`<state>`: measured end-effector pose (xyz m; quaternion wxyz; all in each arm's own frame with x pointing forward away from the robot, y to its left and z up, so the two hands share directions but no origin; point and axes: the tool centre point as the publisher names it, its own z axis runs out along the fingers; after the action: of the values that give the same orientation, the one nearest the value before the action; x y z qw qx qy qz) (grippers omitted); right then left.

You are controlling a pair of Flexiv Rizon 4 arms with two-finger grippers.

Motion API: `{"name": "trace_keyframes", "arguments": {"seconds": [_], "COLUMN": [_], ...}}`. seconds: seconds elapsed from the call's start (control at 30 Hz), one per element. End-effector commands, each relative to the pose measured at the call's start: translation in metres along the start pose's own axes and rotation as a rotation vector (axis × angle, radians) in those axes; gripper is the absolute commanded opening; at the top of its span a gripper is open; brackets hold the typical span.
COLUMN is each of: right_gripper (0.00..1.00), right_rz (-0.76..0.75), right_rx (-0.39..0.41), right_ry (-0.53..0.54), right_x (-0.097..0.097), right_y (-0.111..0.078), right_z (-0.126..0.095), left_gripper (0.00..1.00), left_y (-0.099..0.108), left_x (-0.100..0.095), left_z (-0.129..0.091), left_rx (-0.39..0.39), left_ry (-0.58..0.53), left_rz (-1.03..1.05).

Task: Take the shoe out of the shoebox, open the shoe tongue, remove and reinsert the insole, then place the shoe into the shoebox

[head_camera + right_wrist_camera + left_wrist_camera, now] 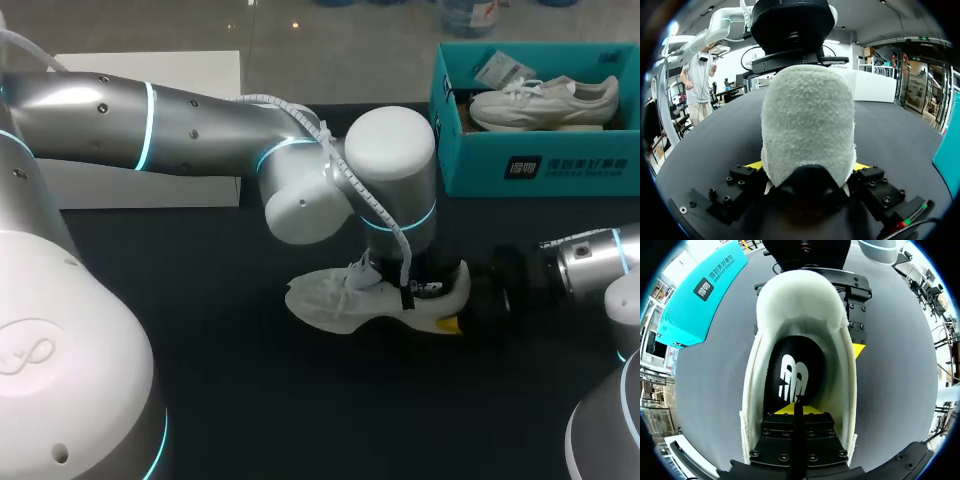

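Head view: the white shoe [335, 300] lies out of the box on the dark table [250, 380], near the middle, toe toward the left arm's side; the teal shoebox [540, 165] stands well apart at the far right, open, with a second shoe [545, 100] inside it; the right gripper [807, 167] comes in level from the right and has the heel between its wide-open fingers, one yellow tip on each flank, evidently to steady the shoe while its interior is worked; the left gripper [797, 412] descends from above into the shoe's mouth, fingers pressed together, yellow tips down on the black insole [792, 375], which lies flat in the shoe; whether a fold of it is caught between the tips cannot be told; judged step: the insole work, either lifting it out or seating it back; return to the box not yet done.
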<state>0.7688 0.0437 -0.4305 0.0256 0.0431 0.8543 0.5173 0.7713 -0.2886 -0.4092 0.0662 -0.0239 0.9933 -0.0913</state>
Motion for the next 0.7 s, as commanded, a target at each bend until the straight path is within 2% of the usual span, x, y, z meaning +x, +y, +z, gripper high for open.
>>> {"name": "trace_keyframes", "arguments": {"seconds": [0.03,0.27,0.5,0.7], "right_gripper": [0.0,0.0,0.0,0.0], "right_rz": [-0.002,-0.002,-0.002,-0.002], "right_rx": [0.002,0.002,0.002,0.002], "right_ry": [0.003,0.003,0.003,0.003], "right_x": [0.003,0.003,0.003,0.003], "right_y": [-0.001,-0.001,-0.001,-0.001], "right_z": [0.002,0.002,0.002,0.002], "left_gripper": [0.0,0.0,0.0,0.0], "left_y": [0.007,0.009,0.011,0.011], "left_x": [-0.012,-0.014,-0.007,-0.002], "left_z": [0.001,-0.017,-0.031,-0.042], "left_rx": [0.045,0.09,0.106,0.133], "left_ry": [0.032,0.159,0.204,0.286], "left_rz": [-0.007,-0.017,0.005,0.02]}}
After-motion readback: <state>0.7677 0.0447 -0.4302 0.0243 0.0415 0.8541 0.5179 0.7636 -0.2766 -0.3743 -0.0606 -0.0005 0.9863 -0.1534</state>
